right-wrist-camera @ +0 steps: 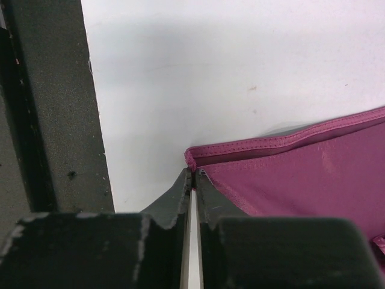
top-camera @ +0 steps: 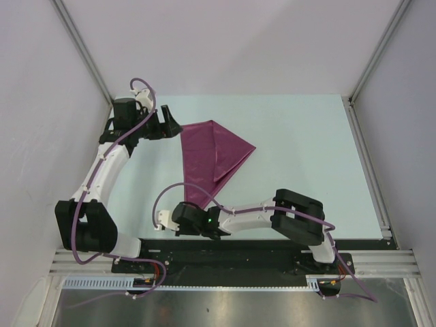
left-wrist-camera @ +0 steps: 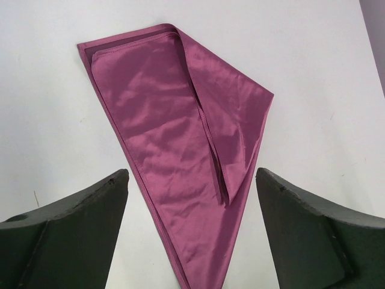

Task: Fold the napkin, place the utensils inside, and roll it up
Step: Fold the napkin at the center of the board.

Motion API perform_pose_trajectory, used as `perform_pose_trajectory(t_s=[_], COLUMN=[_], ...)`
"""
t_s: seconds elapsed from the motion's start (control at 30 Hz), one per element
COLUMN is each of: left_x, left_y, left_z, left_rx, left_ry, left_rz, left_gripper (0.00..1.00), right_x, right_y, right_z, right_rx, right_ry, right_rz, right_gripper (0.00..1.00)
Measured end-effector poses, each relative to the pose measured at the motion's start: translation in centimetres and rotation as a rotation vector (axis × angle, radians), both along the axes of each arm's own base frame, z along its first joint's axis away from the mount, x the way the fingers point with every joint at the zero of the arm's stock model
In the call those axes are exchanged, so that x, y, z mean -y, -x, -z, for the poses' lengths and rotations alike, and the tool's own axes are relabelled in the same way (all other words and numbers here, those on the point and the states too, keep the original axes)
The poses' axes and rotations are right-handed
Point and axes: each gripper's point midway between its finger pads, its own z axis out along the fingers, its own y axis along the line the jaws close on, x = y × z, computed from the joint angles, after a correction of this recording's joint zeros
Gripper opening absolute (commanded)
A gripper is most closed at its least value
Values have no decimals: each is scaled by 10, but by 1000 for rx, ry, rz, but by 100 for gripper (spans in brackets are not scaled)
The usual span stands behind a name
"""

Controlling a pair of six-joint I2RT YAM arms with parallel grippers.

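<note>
The plum napkin (top-camera: 212, 158) lies on the pale table, folded into a long triangle with its narrow tip pointing toward the arm bases. My left gripper (top-camera: 170, 126) hovers open at the napkin's far left corner. In the left wrist view the napkin (left-wrist-camera: 174, 120) runs down between the two spread fingers (left-wrist-camera: 84, 223), which do not touch it. My right gripper (top-camera: 203, 210) is at the near tip. In the right wrist view its jaws (right-wrist-camera: 194, 176) are shut on the hemmed corner of the napkin (right-wrist-camera: 301, 174). The orange spoon is out of view.
The table (top-camera: 306, 136) is walled in by grey panels and metal frame posts (top-camera: 82, 48) on both sides. A black rail (top-camera: 231, 255) with the arm bases runs along the near edge.
</note>
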Motion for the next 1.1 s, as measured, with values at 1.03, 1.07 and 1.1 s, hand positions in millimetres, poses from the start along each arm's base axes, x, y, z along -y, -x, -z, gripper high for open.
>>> perform_pose_trajectory(t_s=[1.03, 1.07, 1.1], left_x=[-12, -12, -12], left_y=[-4, -5, -5], left_z=[5, 6, 7], left_rx=[-16, -18, -20], left_ry=[3, 3, 3], left_rz=[-29, -29, -30], left_gripper=[91, 91, 91], right_x=[167, 171, 175], right_y=[-254, -257, -259], right_z=[-116, -115, -114], right_rx=[-426, -433, -443], right_ry=[-727, -734, -744], right_rz=[731, 741, 752], right_gripper=[0, 0, 0])
